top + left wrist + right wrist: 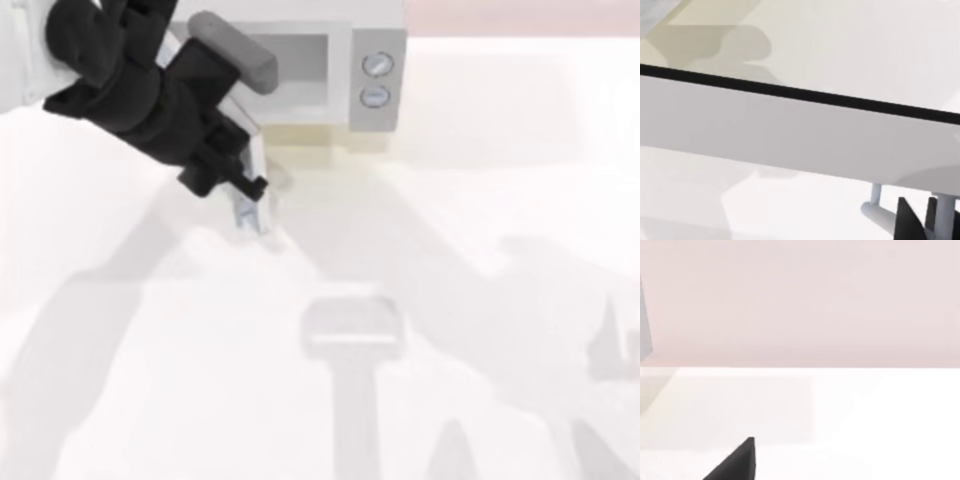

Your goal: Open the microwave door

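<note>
Since the left gripper (245, 185) is clamped on only the microwave door (252, 165)'s thin handle (875, 212), a swing off the hinge arc risks slipping free, while I cannot tell the right gripper's fingers.

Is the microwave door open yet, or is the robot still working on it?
Partly open. The microwave shows its pale cavity, so the microwave door is swung out toward the table's front. The left gripper is at the door's edge. Swinging it wider may be left. The right arm is out of the top view.

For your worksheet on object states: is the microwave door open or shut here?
Open. The microwave door is swung out towards the table, leaving the microwave cavity exposed, with the left gripper at its edge.
</note>
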Robot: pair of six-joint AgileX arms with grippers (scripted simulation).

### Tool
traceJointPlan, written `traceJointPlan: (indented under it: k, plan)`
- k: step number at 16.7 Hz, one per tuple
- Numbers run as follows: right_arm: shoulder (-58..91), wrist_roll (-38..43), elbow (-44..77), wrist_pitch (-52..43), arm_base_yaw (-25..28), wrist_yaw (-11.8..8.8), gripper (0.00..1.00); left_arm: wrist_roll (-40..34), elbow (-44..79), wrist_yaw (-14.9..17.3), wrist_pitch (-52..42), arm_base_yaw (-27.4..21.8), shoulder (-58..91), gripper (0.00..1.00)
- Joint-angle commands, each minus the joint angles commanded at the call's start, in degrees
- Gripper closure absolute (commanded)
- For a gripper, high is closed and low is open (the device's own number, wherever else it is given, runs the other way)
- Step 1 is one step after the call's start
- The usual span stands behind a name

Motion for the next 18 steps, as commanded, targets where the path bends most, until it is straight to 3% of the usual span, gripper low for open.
traceJointPlan:
  k: [12, 18]
  plan:
    - [0.0, 0.0, 0.0, 0.0, 0.0, 0.0, 0.0, 0.03, -0.08, 0.37, -0.12, -0.17, 0.0, 1.0]
    - [0.0, 0.0, 0.0, 0.0, 0.0, 0.0, 0.0, 8.05, -0.57, 4.03, -1.88, 3.15, -1.31, 1.0]
